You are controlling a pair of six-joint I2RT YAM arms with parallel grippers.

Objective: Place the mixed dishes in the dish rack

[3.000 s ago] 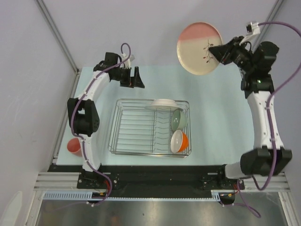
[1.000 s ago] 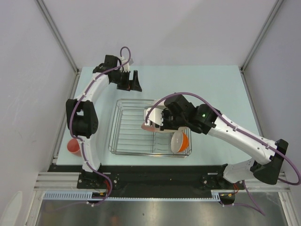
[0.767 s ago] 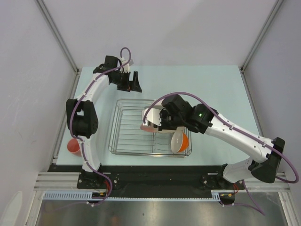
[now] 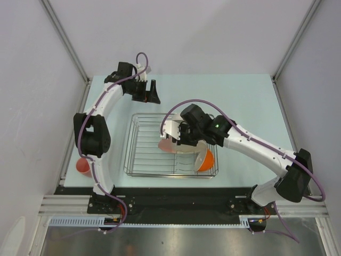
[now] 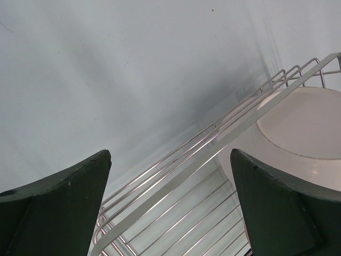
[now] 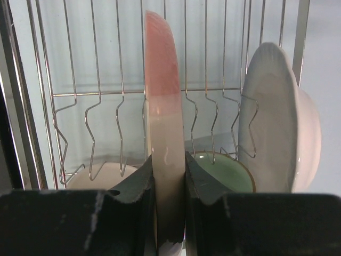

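My right gripper [image 6: 169, 198] is shut on the pink-and-cream plate [image 6: 161, 101] and holds it on edge among the tines of the dish rack [image 6: 101, 96]. From above, the plate [image 4: 167, 144] sits low over the rack's [image 4: 144, 146] middle under my right gripper [image 4: 178, 140]. The white shallow bowl [image 6: 277, 117] stands on edge to the plate's right, with the sage green bowl [image 6: 224, 172] below. The orange-outside bowl [image 4: 205, 160] leans at the rack's front right. My left gripper [image 4: 152, 92] is open and empty behind the rack's back left corner. The small pink cup is on the table left of the rack.
The small pink cup [image 4: 82, 166] sits on the table left of the rack, beside the left arm's base. The left wrist view shows the rack's back rim [image 5: 213, 141] and the white bowl [image 5: 298, 133] between my open fingers. Walls close off the table's left and back.
My right arm has brought the plate down from high at the back right into the rack, then shifted it slightly left and lower in the last second. The left arm has barely moved.
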